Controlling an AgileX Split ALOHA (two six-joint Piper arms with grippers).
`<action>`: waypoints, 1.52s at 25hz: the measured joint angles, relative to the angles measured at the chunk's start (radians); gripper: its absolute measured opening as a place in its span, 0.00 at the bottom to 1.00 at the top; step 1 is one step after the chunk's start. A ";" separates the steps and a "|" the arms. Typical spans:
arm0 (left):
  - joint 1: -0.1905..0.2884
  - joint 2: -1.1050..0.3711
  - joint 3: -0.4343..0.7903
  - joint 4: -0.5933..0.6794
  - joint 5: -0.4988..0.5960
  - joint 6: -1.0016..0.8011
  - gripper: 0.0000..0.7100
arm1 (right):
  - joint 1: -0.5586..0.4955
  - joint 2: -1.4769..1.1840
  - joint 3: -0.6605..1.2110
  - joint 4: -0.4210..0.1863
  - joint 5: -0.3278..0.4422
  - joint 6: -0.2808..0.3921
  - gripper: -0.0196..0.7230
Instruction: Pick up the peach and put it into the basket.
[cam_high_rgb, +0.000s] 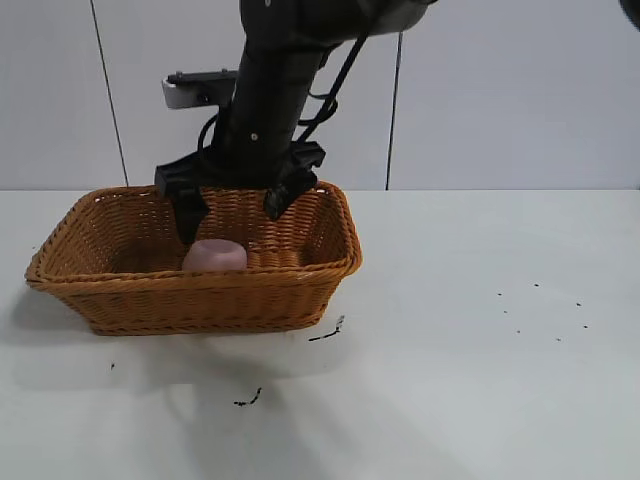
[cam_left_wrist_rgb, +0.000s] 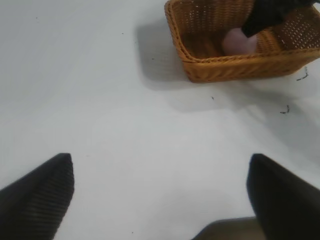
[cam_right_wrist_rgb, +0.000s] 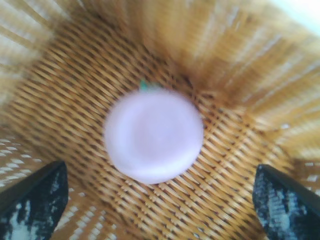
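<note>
The pale pink peach (cam_high_rgb: 215, 256) lies on the floor of the orange-brown wicker basket (cam_high_rgb: 200, 280), toward its front wall. My right gripper (cam_high_rgb: 232, 218) hangs just above it inside the basket, open, its black fingers well apart and clear of the fruit. In the right wrist view the peach (cam_right_wrist_rgb: 153, 136) rests free on the woven bottom (cam_right_wrist_rgb: 225, 40), with my right gripper (cam_right_wrist_rgb: 159, 172) spread wide over it. My left gripper (cam_left_wrist_rgb: 160, 157) stands open over bare table, far from the basket (cam_left_wrist_rgb: 235, 67) and the peach (cam_left_wrist_rgb: 239, 41).
The basket sits at the left of a white table (cam_high_rgb: 480, 300). Small black marks (cam_high_rgb: 327, 331) lie on the table in front of it, and specks are scattered to the right. A pale panelled wall stands behind.
</note>
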 joint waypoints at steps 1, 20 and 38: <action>0.000 0.000 0.000 0.000 0.000 0.000 0.97 | -0.002 -0.021 0.000 0.000 0.001 0.000 0.95; 0.000 0.000 0.000 0.000 0.000 0.000 0.97 | -0.516 -0.125 0.000 -0.009 0.122 -0.001 0.95; 0.000 0.000 0.000 0.000 0.000 0.000 0.97 | -0.626 -0.286 0.083 0.006 0.316 -0.030 0.95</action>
